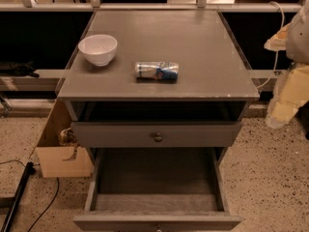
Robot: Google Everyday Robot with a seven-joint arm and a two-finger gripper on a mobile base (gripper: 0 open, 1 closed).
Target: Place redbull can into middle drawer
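Note:
The redbull can [156, 71], silver and blue, lies on its side on the grey cabinet top [193, 42], near the front middle. Below it the middle drawer [157, 178] is pulled out wide, and its bare grey floor and side walls show with nothing inside. My gripper [286, 103], pale yellow, hangs at the right edge of the view. It is beside the cabinet's right front corner, apart from the can and well to the right of it. It holds nothing that I can see.
A white bowl [98, 49] stands on the cabinet top, left of the can. The top drawer [157, 135] is shut, with a round knob. A cardboard box [60, 156] stands on the speckled floor at the left, and a black cable [19, 197] lies near it.

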